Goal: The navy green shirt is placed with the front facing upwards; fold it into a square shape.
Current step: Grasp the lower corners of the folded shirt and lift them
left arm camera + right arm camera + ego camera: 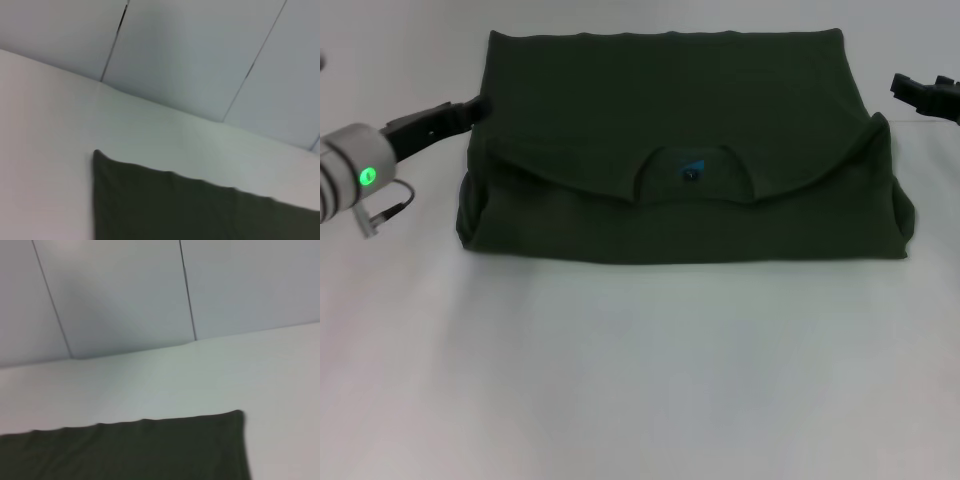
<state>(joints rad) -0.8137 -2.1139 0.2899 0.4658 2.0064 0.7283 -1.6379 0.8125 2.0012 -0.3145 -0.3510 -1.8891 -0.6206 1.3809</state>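
Observation:
The navy green shirt [670, 110] lies folded into a wide rectangle on the white table [640, 380]. Its plain dark side faces up. The neck opening with a small blue tag [692, 170] sits mid-front, with the shoulder edges curving out to both sides. My left gripper [470, 108] is raised near the shirt's far left corner, its tip clear of the cloth. My right gripper [918, 93] hovers just off the shirt's far right corner, apart from it. A far corner of the shirt shows in the left wrist view [175, 210] and in the right wrist view [125, 452].
White table surface surrounds the shirt, with a broad bare stretch in front of it. Behind the table stands a pale grey panelled wall [200, 60], also seen as the wall [150, 295] in the right wrist view.

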